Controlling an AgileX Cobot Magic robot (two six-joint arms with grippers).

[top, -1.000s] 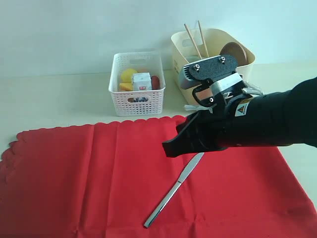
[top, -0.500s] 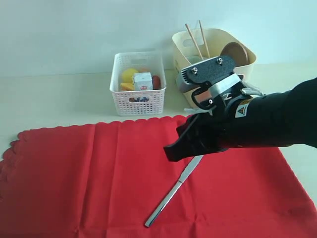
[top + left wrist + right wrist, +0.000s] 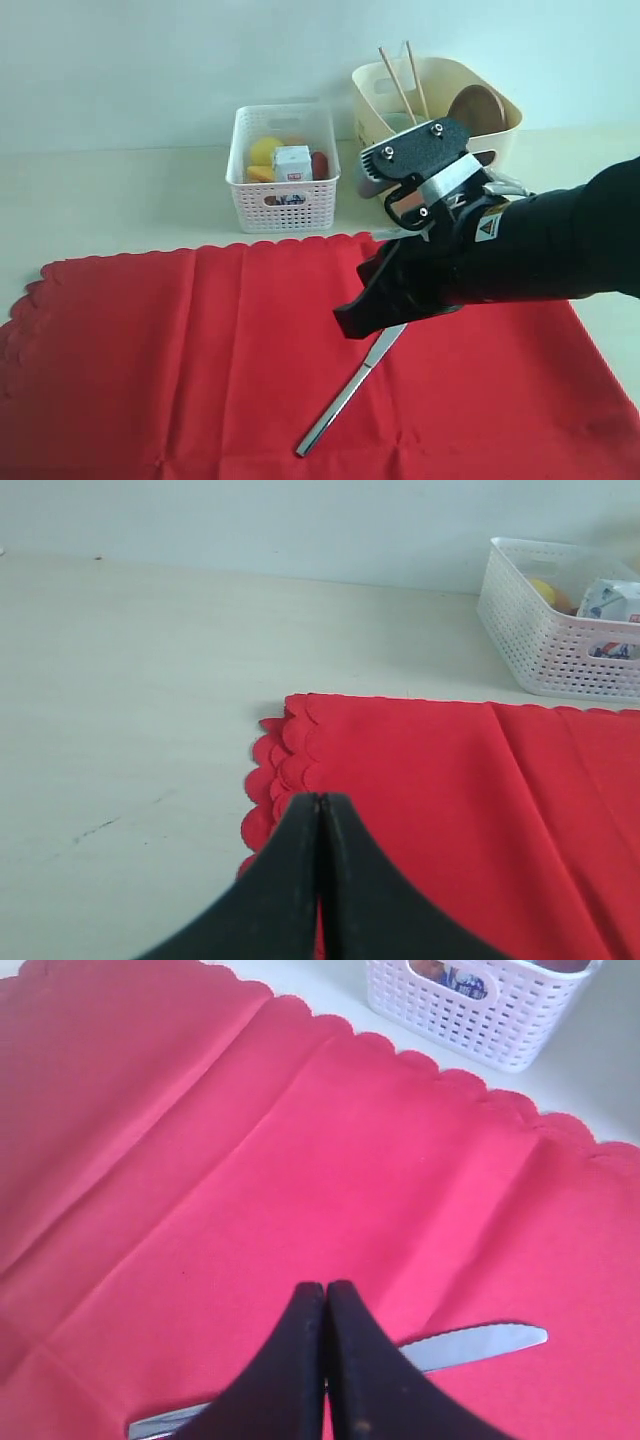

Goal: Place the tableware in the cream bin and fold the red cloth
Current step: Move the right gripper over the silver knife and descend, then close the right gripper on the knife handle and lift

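— It has not come down: the right hand (image 3: 348, 322) sits as high over the silver knife (image 3: 350, 392) as a second ago, and the knife has not budged on the red cloth (image 3: 150, 350).

— Holding anything?

— No. Its jaws are pressed together, empty, poised over the knife; whether they touch it I cannot tell. The left hand (image 3: 318, 802) is likewise closed on nothing, near the cloth's scalloped edge.

— And the rest?

— Chopsticks (image 3: 400, 85) and brown plate (image 3: 478, 105) already stand in the cream bin (image 3: 437, 70) at the back of the table (image 3: 120, 200), beside the white basket (image 3: 285, 205).

— Risks?

— Three, I'd guess. Descending without opening would only shove the knife. It lies thin and flat, so the hand may pinch cloth with it and drag a wrinkle. And slick steel gripped off-centre could swivel and drop short of the bin.
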